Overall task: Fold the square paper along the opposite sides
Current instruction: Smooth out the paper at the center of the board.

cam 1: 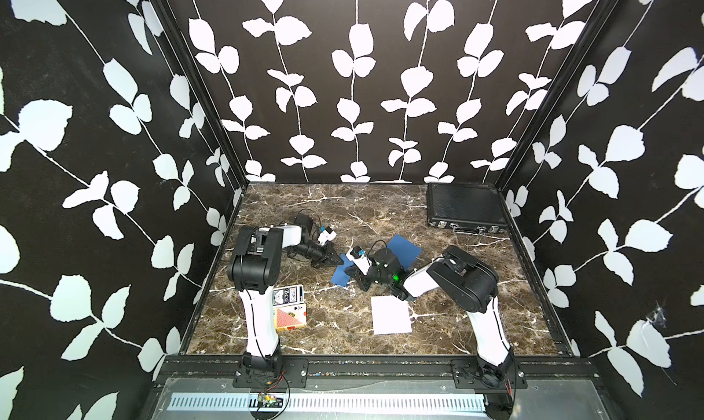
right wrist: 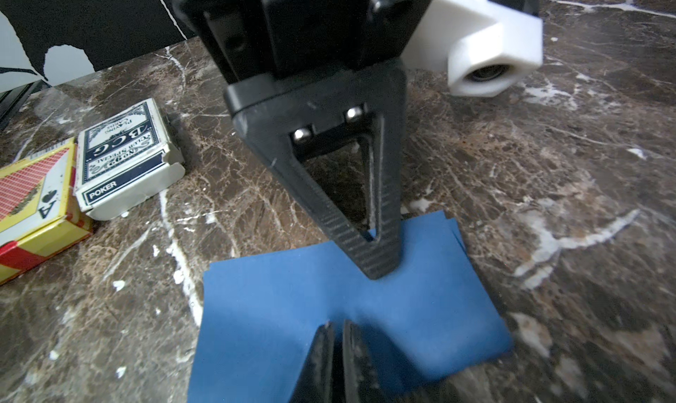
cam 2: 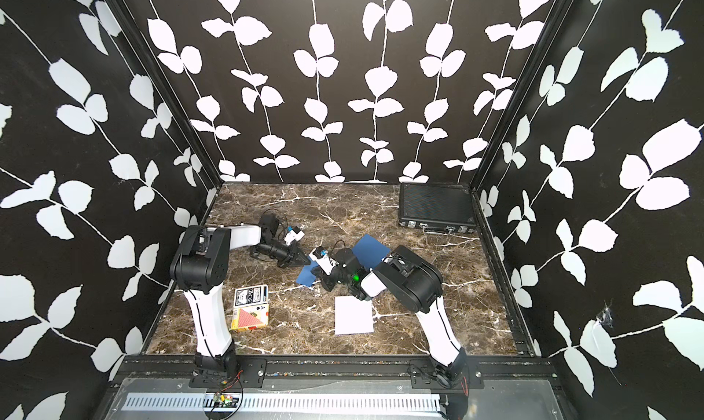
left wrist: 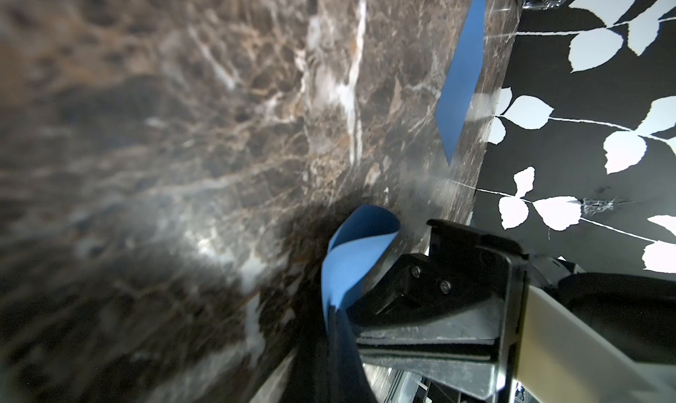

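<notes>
The square paper is blue (cam 1: 404, 251) (cam 2: 371, 248) and lies mid-table, doubled over so two layers show at one edge (right wrist: 451, 224). My left gripper (cam 1: 337, 261) (left wrist: 338, 320) lies low over the table and is shut on the paper's edge. A loose blue loop (left wrist: 360, 251) curls out of its tips. In the right wrist view its upper finger (right wrist: 380, 269) overlaps the top layer. My right gripper (cam 1: 356, 275) (right wrist: 338, 328) is shut, and its tips press down on the paper's middle close in front and to the right of the left one.
A white square sheet (cam 1: 391, 315) lies flat in front of the right arm. Two playing-card boxes (cam 1: 289, 305) (right wrist: 124, 160) sit front left beside the left arm. A black case (cam 1: 465, 206) stands in the back right corner. Patterned walls close in three sides.
</notes>
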Action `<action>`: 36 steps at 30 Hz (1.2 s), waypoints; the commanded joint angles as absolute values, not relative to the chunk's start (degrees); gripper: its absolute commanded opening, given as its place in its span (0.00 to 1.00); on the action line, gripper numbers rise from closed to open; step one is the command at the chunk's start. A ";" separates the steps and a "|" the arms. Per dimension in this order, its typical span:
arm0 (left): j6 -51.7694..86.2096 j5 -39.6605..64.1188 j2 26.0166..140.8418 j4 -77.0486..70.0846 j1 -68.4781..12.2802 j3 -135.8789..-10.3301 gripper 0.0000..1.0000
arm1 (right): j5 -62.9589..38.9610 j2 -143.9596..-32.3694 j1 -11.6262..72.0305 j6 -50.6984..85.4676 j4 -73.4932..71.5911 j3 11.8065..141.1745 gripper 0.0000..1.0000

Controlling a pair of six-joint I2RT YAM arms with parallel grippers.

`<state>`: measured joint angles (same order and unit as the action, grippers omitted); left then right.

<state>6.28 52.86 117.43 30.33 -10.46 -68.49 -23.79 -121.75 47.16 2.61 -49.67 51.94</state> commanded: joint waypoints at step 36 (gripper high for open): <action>8.39 50.53 117.04 29.16 -8.32 -69.66 0.00 | -13.67 -120.36 58.18 -1.91 -45.00 41.84 0.00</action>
